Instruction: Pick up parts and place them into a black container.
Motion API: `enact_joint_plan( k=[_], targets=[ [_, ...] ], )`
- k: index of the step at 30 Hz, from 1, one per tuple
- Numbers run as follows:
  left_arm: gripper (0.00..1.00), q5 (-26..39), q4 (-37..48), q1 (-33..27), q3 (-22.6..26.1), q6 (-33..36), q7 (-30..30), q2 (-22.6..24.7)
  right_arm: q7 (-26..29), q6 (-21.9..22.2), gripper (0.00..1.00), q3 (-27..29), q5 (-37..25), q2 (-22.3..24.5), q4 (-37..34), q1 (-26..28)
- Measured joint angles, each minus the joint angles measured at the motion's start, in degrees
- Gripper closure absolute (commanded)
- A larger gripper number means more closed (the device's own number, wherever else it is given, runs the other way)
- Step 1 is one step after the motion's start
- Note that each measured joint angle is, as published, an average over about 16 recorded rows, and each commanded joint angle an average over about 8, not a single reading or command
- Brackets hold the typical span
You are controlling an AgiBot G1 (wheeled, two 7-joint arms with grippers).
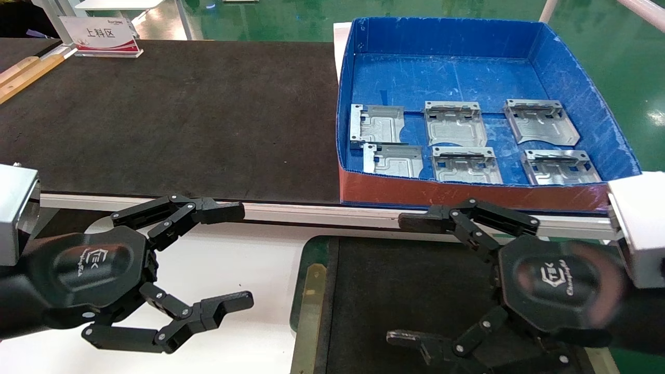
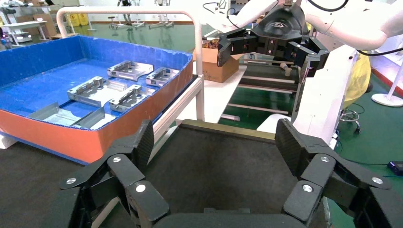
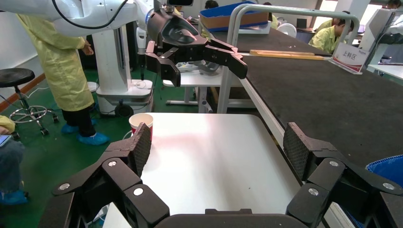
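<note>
L gripper (image 1: pixel 244 254) hangs low over the white tabletop (image 1: pixel 244 270), fingers spread wide, nothing between them, touching nothing. R gripper (image 1: pixel 410 280) sits opposite, over the black container (image 1: pixel 311 291), also wide open and empty; its fingertips point toward the L one, the two well apart. In the L wrist view the L fingers (image 2: pixel 142 142) frame the container's matte black floor with a clear gap between the pads, and the R gripper shows farther off, jaws parted. In the R wrist view the R fingers (image 3: pixel 140 145) frame the bare white table, with a red paper cup (image 3: pixel 141 121) near that table's far edge.

Black container lies close in front of the robot, right of centre: dark green rim and a brass-coloured strip on its L side, no parts on the floor area that shows; its R end is hidden behind the R gripper.

Beyond it a pale aluminium rail (image 1: pixel 311 212) runs across, then the large black table mat (image 1: pixel 182 114), open on the L side.

On the R, past the rail, is the blue corrugated box (image 1: pixel 597 119) with a red front wall, just beyond the container. Six parts (image 1: pixel 454 124) lie flat on its floor in two rows of three, near its front wall; the two L-most touch or nearly so, the others apart. Rear half of the box is bare.

Far L corner: a small sign (image 1: pixel 101 35) on the mat
</note>
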Motion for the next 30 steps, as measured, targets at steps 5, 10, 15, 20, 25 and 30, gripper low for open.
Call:
enact_joint_plan(
  k=[5, 10, 15, 20, 25, 30],
  targets=[
    [0.0, 0.0, 0.0, 0.0, 0.0, 0.0, 0.0, 0.0, 0.0, 0.0, 0.0, 0.0, 0.0, 0.0, 0.0, 0.0],
    [0.0, 0.0, 0.0, 0.0, 0.0, 0.0, 0.0, 0.0, 0.0, 0.0, 0.0, 0.0, 0.0, 0.0, 0.0, 0.0],
    [0.46, 0.0, 0.0, 0.0, 0.0, 0.0, 0.0, 0.0, 0.0, 0.0, 0.0, 0.0, 0.0, 0.0, 0.0, 0.0],
    [1.0, 0.0, 0.0, 0.0, 0.0, 0.0, 0.0, 0.0, 0.0, 0.0, 0.0, 0.0, 0.0, 0.0, 0.0, 0.0],
    [1.0, 0.0, 0.0, 0.0, 0.0, 0.0, 0.0, 0.0, 0.0, 0.0, 0.0, 0.0, 0.0, 0.0, 0.0, 0.0],
    [1.0, 0.0, 0.0, 0.0, 0.0, 0.0, 0.0, 0.0, 0.0, 0.0, 0.0, 0.0, 0.0, 0.0, 0.0, 0.0]
  ],
)
